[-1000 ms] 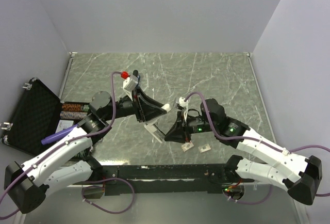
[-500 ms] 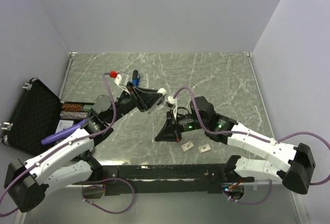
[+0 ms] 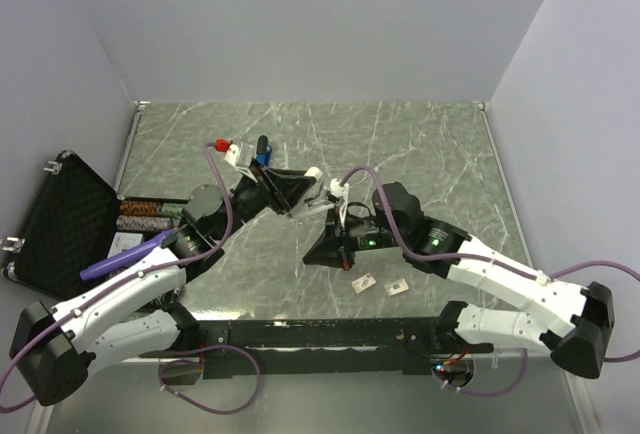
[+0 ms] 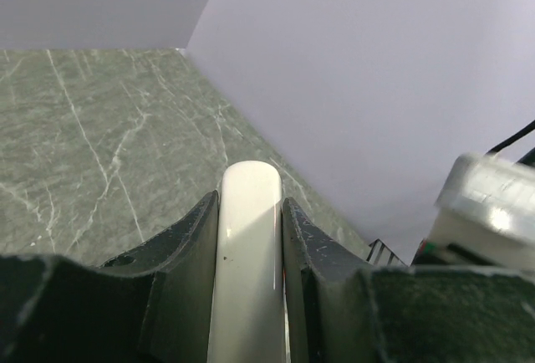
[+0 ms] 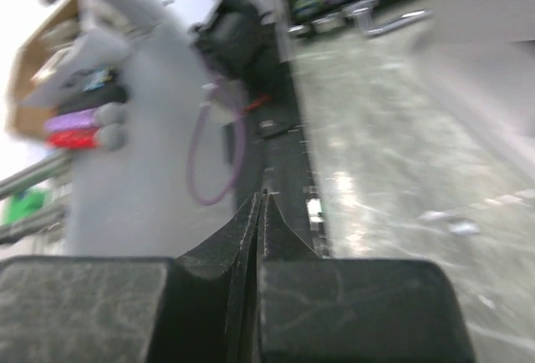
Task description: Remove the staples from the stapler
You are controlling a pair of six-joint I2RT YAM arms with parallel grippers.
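Observation:
My left gripper (image 3: 305,194) is shut on a white rounded oblong bar (image 3: 313,174) and holds it above the table's middle. In the left wrist view the bar (image 4: 249,237) sits squeezed between both fingers of that gripper (image 4: 248,200). My right gripper (image 3: 307,260) is shut just below and right of it. Its jaws (image 5: 263,197) are pressed together with nothing clear between them. No bright blue stapler shows plainly. A blue-violet elongated thing (image 3: 120,259) lies by the open case; I cannot tell what it is. No staple strip is visible.
An open black case (image 3: 60,219) with rows of chips stands at the left edge. Two small whitish cards with red marks (image 3: 364,282) (image 3: 397,287) lie near the table's front edge. Grey walls close in the table on three sides.
My left gripper has turned the white bar a little and moved it toward the back of the table. My right arm has shifted left, and the grippers are now farther apart.

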